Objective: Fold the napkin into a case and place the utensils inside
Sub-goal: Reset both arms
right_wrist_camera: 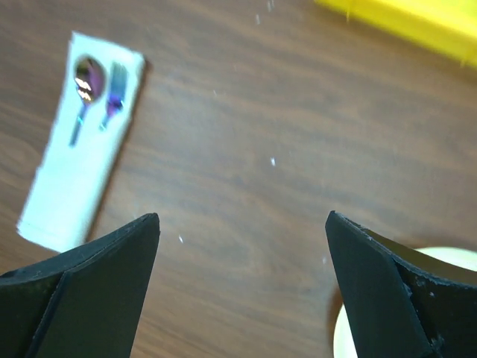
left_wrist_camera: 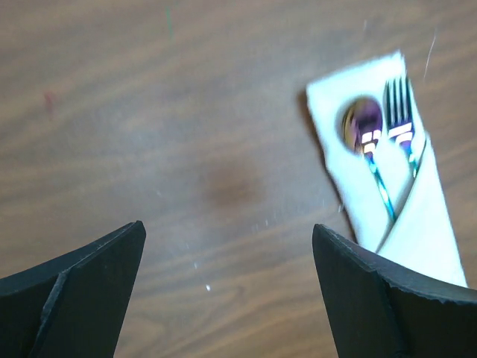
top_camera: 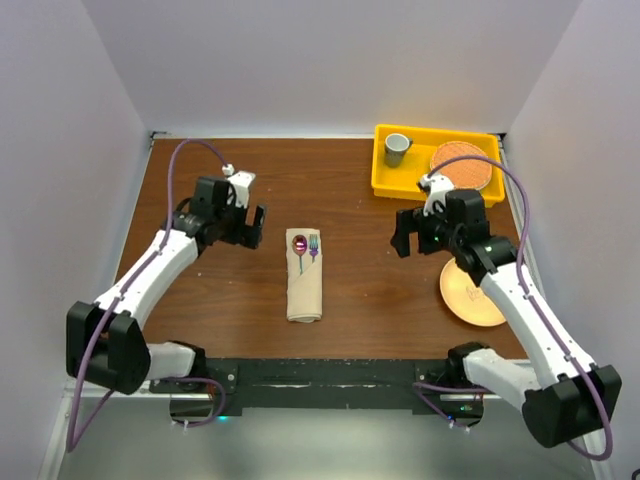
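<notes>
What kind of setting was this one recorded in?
Likely a lab test booth, not a dining room: plain white walls enclose a wooden table, robot arms are mounted at its near edge, and a yellow bin holds a cup.

Text on the case (top_camera: 305, 290): none; plain cloth.
Text on the utensils (top_camera: 306, 245): none legible.
Text on the yellow bin (top_camera: 385, 180): none legible.
Text on the left arm (top_camera: 150, 270) and right arm (top_camera: 520, 295): any marks are too small to read.
</notes>
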{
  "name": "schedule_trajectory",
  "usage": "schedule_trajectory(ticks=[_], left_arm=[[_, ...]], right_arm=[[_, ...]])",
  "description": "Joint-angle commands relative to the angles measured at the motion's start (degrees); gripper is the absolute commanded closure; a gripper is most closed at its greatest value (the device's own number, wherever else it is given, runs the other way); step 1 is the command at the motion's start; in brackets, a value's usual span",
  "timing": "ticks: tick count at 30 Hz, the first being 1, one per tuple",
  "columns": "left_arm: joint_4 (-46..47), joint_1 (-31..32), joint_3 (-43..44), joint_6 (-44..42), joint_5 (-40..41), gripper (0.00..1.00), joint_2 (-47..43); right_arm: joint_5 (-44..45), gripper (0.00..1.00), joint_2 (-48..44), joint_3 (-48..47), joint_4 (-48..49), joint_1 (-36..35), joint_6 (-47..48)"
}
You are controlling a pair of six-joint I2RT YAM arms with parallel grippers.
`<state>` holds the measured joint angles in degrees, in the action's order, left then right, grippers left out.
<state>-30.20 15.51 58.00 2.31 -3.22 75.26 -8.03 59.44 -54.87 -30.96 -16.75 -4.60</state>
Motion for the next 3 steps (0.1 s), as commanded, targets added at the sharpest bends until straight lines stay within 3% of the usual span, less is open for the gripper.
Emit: schedule_trajectory(ticks=[1, 3], left_arm=[[2.7, 0.0, -1.6, -0.2, -2.1, 0.0, -4.9], [2.4, -0.3, 0.5, -1.4, -2.2, 0.0, -5.2]], right_arm=[[1.6, 0.02, -2.5, 1.6, 0.5, 0.7, 1.2], [2.2, 0.02, -1.5, -0.1, 1.7, 1.8, 0.8]])
